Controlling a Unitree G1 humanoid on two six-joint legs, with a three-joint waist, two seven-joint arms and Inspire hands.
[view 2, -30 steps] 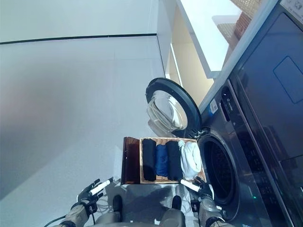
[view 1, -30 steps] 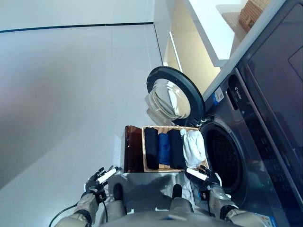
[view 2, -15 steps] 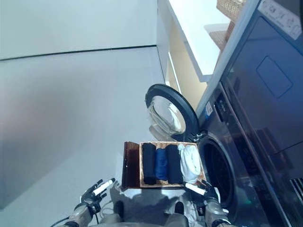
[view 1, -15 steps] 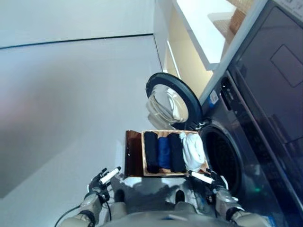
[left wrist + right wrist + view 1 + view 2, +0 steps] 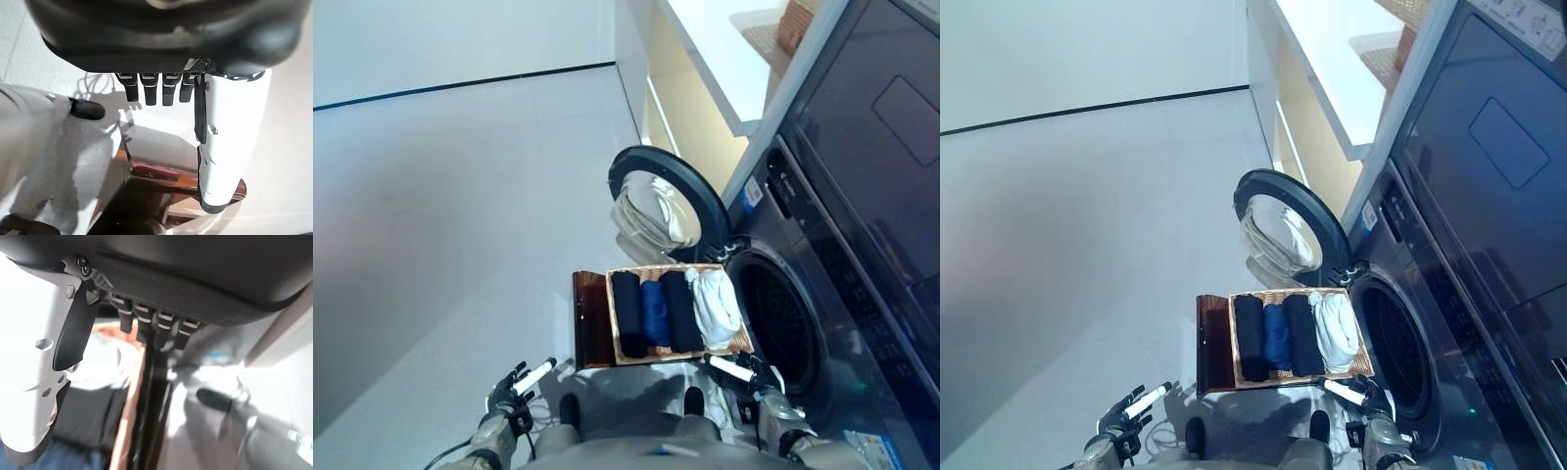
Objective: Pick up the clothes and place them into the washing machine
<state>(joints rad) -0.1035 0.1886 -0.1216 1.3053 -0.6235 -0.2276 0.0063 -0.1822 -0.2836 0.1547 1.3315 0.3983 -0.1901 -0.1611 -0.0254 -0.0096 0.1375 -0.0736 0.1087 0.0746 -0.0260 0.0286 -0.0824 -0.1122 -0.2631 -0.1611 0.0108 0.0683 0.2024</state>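
Observation:
A wicker basket point(image 5: 741, 341) stands on a table before the washing machine point(image 5: 803, 294). In it lie a black roll point(image 5: 628, 313), a blue roll point(image 5: 656, 311), another black roll point(image 5: 680, 309) and a white garment point(image 5: 717, 304). The round door point(image 5: 668, 201) is swung open and the drum opening point(image 5: 780, 323) is dark. My left hand point(image 5: 516, 391) is low at the lower left, open, holding nothing. Just short of the basket's near right corner is my right hand point(image 5: 752, 375), open and empty too. The right wrist view shows the white garment point(image 5: 105, 364) past the fingers.
The brown table top shows at the basket's left side. A white counter point(image 5: 724, 59) with woven baskets point(image 5: 796, 22) runs along the wall above the machine. Pale floor point(image 5: 440, 225) spreads to the left.
The camera has shifted, so the whole scene sits a little differently. Both hands stay low and open near the basket; nothing has been taken hold of.

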